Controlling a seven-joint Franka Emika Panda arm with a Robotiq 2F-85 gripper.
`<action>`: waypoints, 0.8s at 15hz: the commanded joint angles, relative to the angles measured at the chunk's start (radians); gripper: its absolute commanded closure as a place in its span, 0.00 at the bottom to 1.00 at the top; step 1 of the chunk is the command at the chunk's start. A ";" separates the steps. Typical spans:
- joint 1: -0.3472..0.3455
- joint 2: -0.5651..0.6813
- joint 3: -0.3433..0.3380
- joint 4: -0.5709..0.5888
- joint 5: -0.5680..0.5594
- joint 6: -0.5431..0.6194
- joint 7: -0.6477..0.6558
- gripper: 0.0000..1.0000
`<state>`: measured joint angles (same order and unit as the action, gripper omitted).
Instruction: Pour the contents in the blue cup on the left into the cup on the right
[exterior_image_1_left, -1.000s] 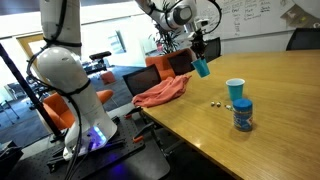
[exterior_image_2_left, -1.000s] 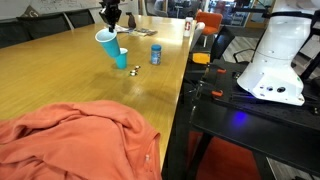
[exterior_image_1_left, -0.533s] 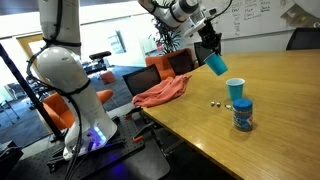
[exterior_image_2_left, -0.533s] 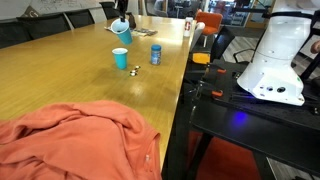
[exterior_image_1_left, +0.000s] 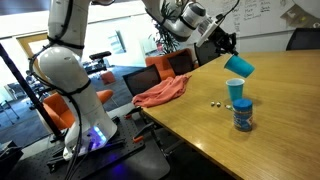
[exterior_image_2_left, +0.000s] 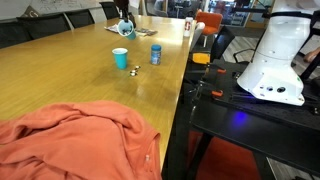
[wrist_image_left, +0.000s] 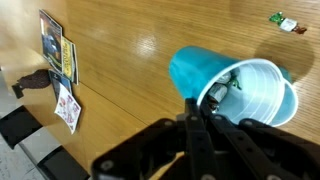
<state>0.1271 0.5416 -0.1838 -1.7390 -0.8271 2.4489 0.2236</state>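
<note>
The gripper (exterior_image_1_left: 229, 53) pinches the rim of the tilted blue cup (exterior_image_1_left: 240, 67) between its 2 fingers (wrist_image_left: 197, 108) and holds it in the air above the upright cup (exterior_image_1_left: 235, 91) on the wooden table (exterior_image_1_left: 285, 90). 1 blue can (exterior_image_1_left: 243, 115) stands just beside that cup. An orange cloth (exterior_image_1_left: 160, 92) lies far to its left in this exterior view.

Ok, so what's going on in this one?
The robot arm's hand is gripping a blue cup, holding it tipped over in the air above a second blue cup standing upright on the wooden table. The wrist view shows what look like small items inside the tipped cup, so the pour doesn't look finished. A blue canister stands beside the upright cup, and an orange cloth lies further along the table.
</note>
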 joint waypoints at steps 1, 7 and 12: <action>0.027 0.095 -0.037 0.099 -0.142 0.009 0.165 0.99; 0.072 0.195 -0.055 0.158 -0.378 -0.049 0.493 0.99; 0.082 0.244 -0.027 0.182 -0.577 -0.228 0.699 0.99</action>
<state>0.1956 0.7598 -0.2165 -1.5933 -1.3186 2.3301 0.8363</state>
